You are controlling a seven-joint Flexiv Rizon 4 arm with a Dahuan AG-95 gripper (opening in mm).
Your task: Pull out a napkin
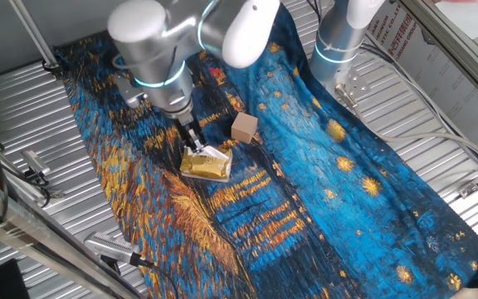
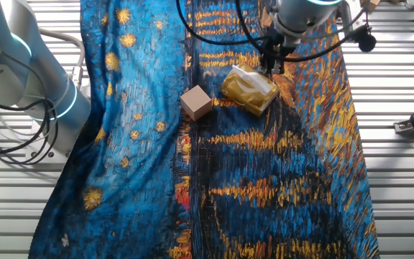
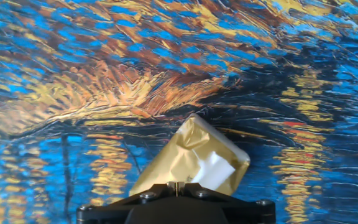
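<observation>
Claw (image 1: 196, 148) down at white top of crinkly gold plastic packet (image 1: 205, 164), apparently placed to pinch thin white paper napkin (image 3: 215, 167) peeking from its opening; jaws closed. Small tan cardboard cube (image 1: 244, 127) just beside, on blue painted-cloth counter (image 1: 347, 183).

You have two fixed cameras looking down from opposite sides, both sharing the gold packet (image 1: 205, 164); the hand camera looks down close above it.

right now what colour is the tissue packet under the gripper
Gold-yellow packet with a white napkin at its opening; hand view shows it best.
</observation>
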